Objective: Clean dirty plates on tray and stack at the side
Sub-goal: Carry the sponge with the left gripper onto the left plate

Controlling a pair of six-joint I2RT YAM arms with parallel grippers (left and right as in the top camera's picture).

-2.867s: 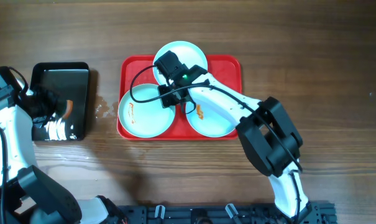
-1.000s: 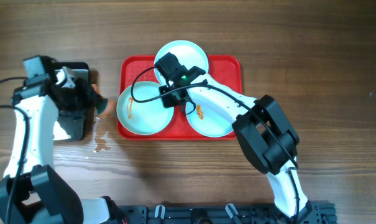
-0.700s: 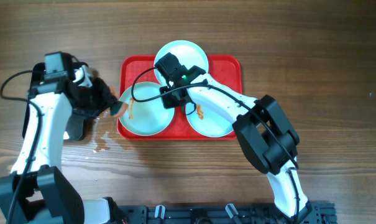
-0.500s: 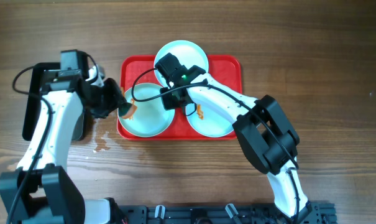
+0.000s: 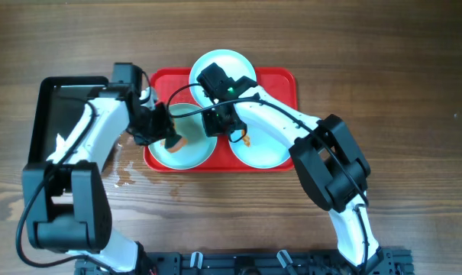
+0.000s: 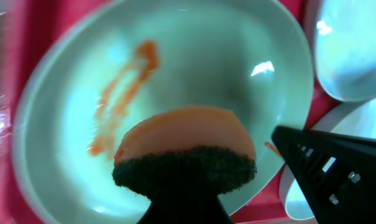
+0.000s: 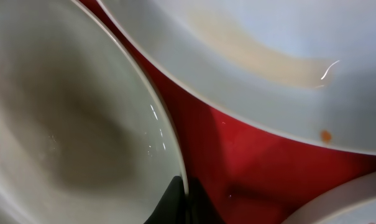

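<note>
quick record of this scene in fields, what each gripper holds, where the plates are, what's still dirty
left gripper: shut on sponge, over the left plate
right gripper: shut on the left plate's rim
left plate: on tray, orange streak inside
right plate: on tray, orange smear
back plate: on tray, partly under the right arm
pan: black, left of tray

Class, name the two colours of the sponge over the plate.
Sponge: orange with dark scouring layer; left wrist view.
</note>
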